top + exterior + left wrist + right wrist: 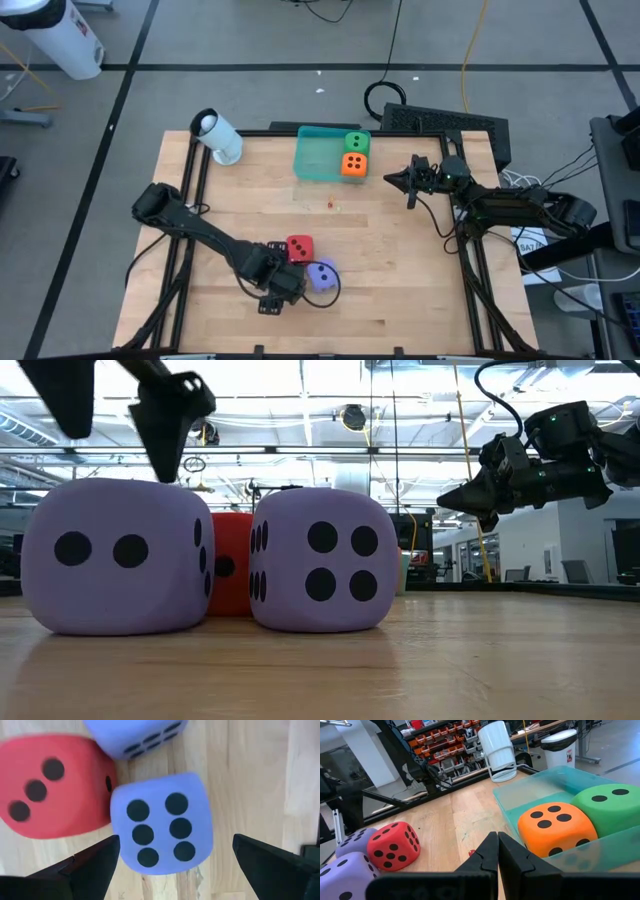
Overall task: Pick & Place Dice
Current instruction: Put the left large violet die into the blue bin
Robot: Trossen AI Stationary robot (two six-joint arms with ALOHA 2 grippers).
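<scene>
Left gripper (172, 865): fingers spread wide, above a soft purple-blue cube die (160, 822).
Right gripper (497, 851): fingers pressed together, empty, beside the teal plastic tray (600, 852).

The dice looked soft and matt, like foam: the red die (50, 785), the purple die (160, 822), the orange die (555, 827) and the green die (610, 805). The tray (615, 851) was translucent teal plastic. The table (400, 260) was pale, smooth wood.
</scene>
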